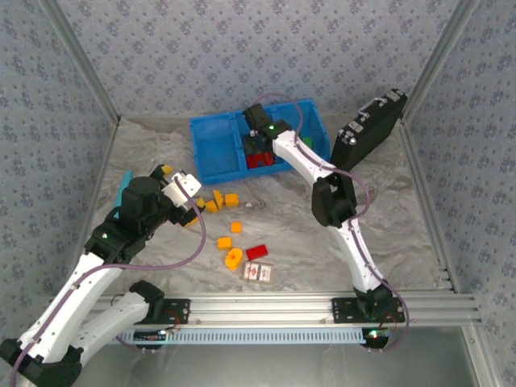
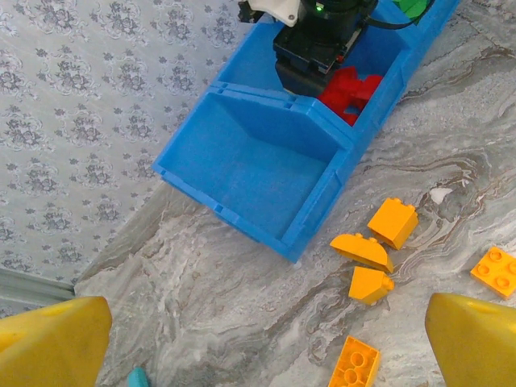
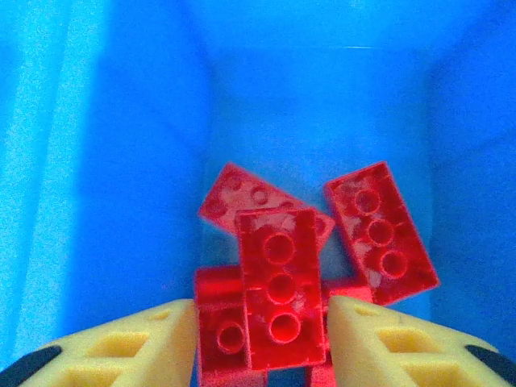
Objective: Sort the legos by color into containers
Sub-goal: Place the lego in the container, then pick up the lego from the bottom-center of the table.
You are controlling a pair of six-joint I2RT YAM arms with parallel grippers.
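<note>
The blue tray lies at the back; its left compartment is bare. My right gripper reaches down into the middle compartment, over several red legos. Its fingers stand slightly apart on either side of a red brick that lies underside up on the pile. My left gripper hangs wide open over the table, holding nothing. Orange bricks lie just ahead of it. A red brick and a round yellow piece lie nearer the front.
Green pieces lie in the tray's right compartment. A black case leans at the back right. A red-patterned card box lies near the front rail. A teal pen lies at the left by my left arm.
</note>
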